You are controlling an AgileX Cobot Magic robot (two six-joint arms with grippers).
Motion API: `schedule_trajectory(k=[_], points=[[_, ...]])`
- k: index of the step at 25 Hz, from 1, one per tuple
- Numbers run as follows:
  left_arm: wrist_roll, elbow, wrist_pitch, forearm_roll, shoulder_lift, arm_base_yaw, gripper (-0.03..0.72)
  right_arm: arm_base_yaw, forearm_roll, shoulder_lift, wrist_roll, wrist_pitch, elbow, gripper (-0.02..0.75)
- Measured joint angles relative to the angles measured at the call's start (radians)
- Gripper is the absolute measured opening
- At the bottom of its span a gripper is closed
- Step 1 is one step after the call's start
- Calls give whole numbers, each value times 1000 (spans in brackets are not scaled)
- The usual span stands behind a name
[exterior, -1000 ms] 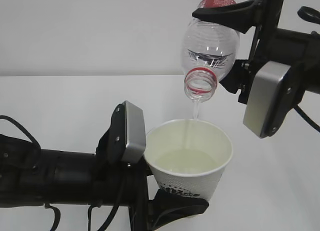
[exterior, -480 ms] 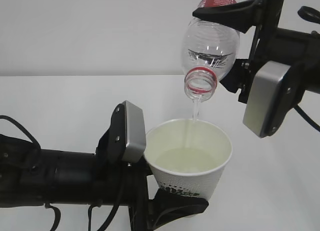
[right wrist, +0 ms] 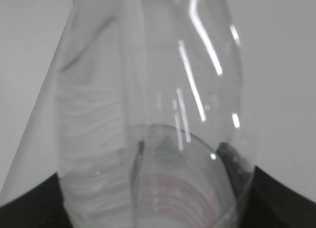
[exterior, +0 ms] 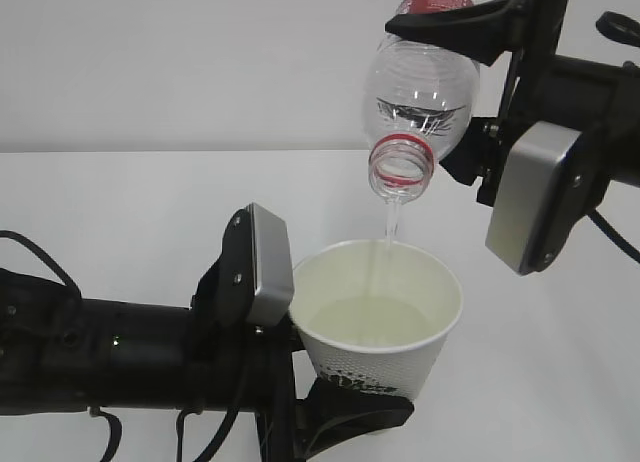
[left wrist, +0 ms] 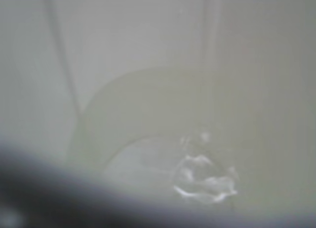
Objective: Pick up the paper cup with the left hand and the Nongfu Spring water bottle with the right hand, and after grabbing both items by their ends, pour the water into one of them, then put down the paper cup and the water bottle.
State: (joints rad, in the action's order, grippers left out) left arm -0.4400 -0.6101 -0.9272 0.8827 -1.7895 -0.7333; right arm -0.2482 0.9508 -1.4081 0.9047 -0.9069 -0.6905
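Pouring – right hand (exterior: pixel 470 82) clamped on tilted bottle (exterior: pixel 420 102), water (exterior: pixel 390 227) streaming into cup (exterior: pixel 380 322) gripped by left hand (exterior: pixel 330 382).

Left arm (exterior: pixel 120 357) black — grey plate, black cables; right arm (exterior: pixel 575 92) black — silver-grey plate, cable.

White table (exterior: pixel 120 192), pale wall (exterior: pixel 200 62)

White tabletop (exterior: pixel 130 202) spans the exterior view, plain matte surface, meets a pale wall at the back. Nothing seen resting directly on it; the lower edge of the view is hidden by equipment, so can't tell there.
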Motion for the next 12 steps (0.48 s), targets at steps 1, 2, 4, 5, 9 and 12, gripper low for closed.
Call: schedule_trajectory(k=[1,2,4,5,9,12], points=[[0,0,2,0,0,0,476,0,0,0,1,0,0,518],[0,0,2,-1,0,0,475,0,0,0,3,0,0,518],[0,0,2,-2,0,0,476,0,-2,0,5,0,0,518],[0,0,2,-2,0,0,475,0,-2,0,5,0,0,518],[0,0,2,-2,0,0,475,0,-2,0,5,-2,0,518],[0,0,2,-2,0,0,475,0,-2,0,7,-2,0,518]])
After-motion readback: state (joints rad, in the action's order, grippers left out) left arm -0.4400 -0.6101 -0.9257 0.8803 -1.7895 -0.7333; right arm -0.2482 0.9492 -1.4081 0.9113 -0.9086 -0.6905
